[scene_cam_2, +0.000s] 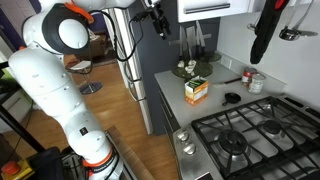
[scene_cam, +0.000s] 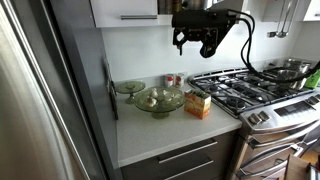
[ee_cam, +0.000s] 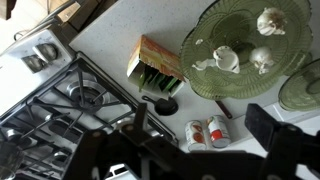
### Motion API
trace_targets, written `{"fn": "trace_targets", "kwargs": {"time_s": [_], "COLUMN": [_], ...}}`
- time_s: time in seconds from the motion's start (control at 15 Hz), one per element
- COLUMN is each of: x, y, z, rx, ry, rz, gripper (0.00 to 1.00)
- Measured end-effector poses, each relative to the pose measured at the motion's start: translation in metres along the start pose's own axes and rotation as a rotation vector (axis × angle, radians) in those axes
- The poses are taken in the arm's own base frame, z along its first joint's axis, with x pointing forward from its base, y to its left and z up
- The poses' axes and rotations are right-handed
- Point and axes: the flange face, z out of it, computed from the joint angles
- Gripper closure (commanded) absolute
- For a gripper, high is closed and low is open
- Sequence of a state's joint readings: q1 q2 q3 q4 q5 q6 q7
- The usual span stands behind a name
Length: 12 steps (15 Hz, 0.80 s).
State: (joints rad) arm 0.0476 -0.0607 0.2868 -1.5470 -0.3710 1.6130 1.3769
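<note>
My gripper (scene_cam: 201, 42) hangs high above the white counter (scene_cam: 170, 130), open and empty. In the wrist view its two dark fingers (ee_cam: 205, 135) stand wide apart. Far below them lie two small red-and-white cans (ee_cam: 207, 132) by the back wall. An orange-and-yellow box (ee_cam: 155, 65) stands next to a large green glass plate (ee_cam: 245, 45) holding three white pieces. A small black pan (ee_cam: 160, 104) lies near the box. The box (scene_cam: 198, 104), plate (scene_cam: 158, 100) and cans (scene_cam: 172, 80) also show in an exterior view. The gripper touches nothing.
A gas stove (scene_cam: 250, 90) with black grates adjoins the counter, with pots (scene_cam: 290, 68) on it. A steel fridge (scene_cam: 40, 90) stands at the counter's other end. A smaller green glass plate (scene_cam: 128, 87) sits by the wall. Cabinets (scene_cam: 125, 10) hang overhead. The white robot arm (scene_cam_2: 50, 80) is mounted above the wooden floor.
</note>
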Motion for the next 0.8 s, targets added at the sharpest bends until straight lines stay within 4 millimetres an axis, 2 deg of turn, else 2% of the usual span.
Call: {"fn": "trace_targets", "kwargs": {"time_s": [0.27,0.8], "x": [-0.004,-0.004], "y": [0.012,0.017], "z": [0.038,0.039], "rx": [-0.052,-0.057], "ry": [-0.005,-0.002], "rz": [-0.010,-0.007], "gripper": [0.00,0.00]}}
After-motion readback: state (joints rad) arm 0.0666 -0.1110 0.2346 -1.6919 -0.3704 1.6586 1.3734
